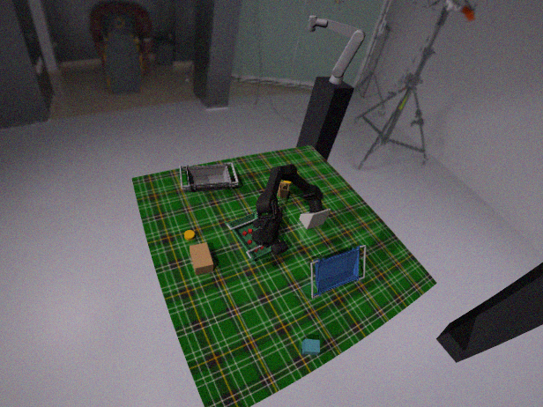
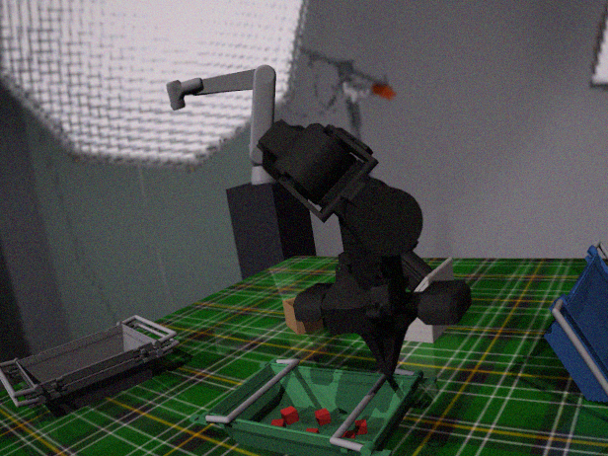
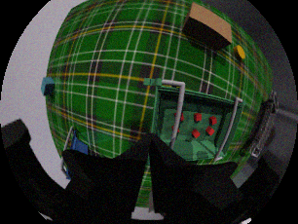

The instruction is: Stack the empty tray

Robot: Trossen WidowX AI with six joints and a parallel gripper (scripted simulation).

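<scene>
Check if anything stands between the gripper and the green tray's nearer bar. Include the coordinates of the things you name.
Nothing visible in the way. The shut gripper (image 1: 264, 243) (image 2: 389, 373) (image 3: 149, 135) has its tips close by that bar (image 1: 256, 250) (image 2: 360, 407) (image 3: 179, 114); the red blocks (image 1: 250, 231) (image 2: 289, 415) (image 3: 198, 117) lie lower, inside the green tray (image 1: 245, 238) (image 2: 247, 434) (image 3: 187, 102).

The loaded tray (image 1: 237, 238) (image 2: 276, 434) (image 3: 158, 117) is translucent green with grey bars, its blocks (image 1: 250, 231) (image 2: 323, 417) (image 3: 198, 117) red. One other tray (image 1: 209, 175) (image 2: 74, 357) (image 3: 263, 128) is grey, another (image 1: 338, 270) (image 2: 579, 326) (image 3: 79, 147) blue. Green plaid with yellow, white and dark lines covers the table (image 1: 273, 308) (image 2: 494, 395) (image 3: 112, 63). The end effector (image 1: 277, 247) (image 2: 388, 372) (image 3: 149, 135) is black.
</scene>
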